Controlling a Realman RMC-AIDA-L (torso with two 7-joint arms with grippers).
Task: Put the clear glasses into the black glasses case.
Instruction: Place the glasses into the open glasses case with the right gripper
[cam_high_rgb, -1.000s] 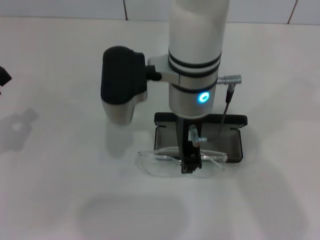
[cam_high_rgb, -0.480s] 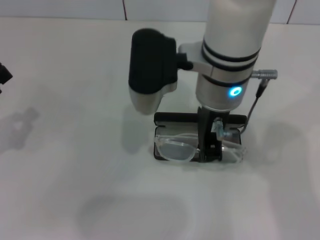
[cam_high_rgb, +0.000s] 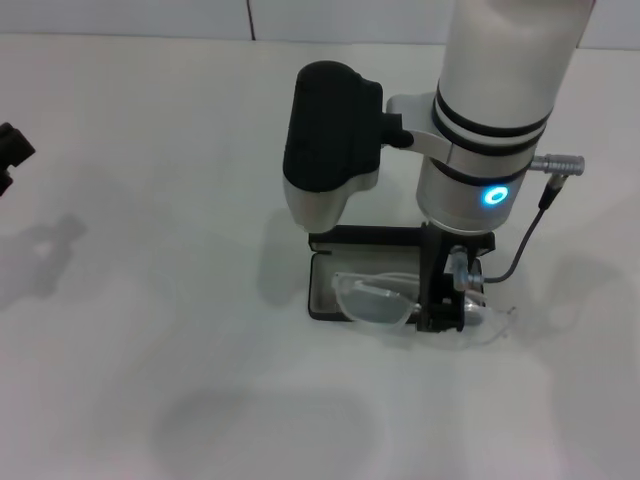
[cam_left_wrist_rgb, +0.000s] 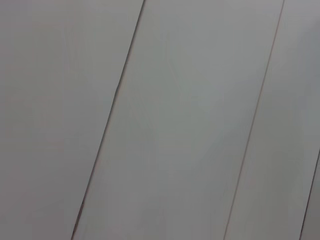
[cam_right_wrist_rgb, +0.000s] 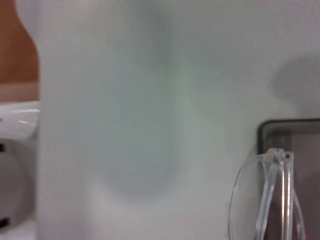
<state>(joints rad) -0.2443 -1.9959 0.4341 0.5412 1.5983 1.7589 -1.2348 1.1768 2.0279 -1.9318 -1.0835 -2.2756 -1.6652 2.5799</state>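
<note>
The right gripper stands over the middle of the white counter, its arm pointing straight down from above. Its fingers are clenched on the clear glasses near the middle of the frame. The glasses hang level across the open black glasses case, their length running along the length of the case. The end on the robot's left lies over the grey lining of the tray; the end on the robot's right reaches past the case's right edge and over the bare counter. Whether the glasses touch the lining cannot be told.

The case lies flat on the counter with its lid raised at the far side, just behind the gripper. The arm's wrist housing, with a lit blue ring, hides the right part of the case.

In the right wrist view, one end of the clear glasses shows edge-on, just beside a rounded corner of the black glasses case.

The left gripper is parked at the counter's far left edge, well apart from the case. Whether its fingers are parted or closed cannot be told.
</note>
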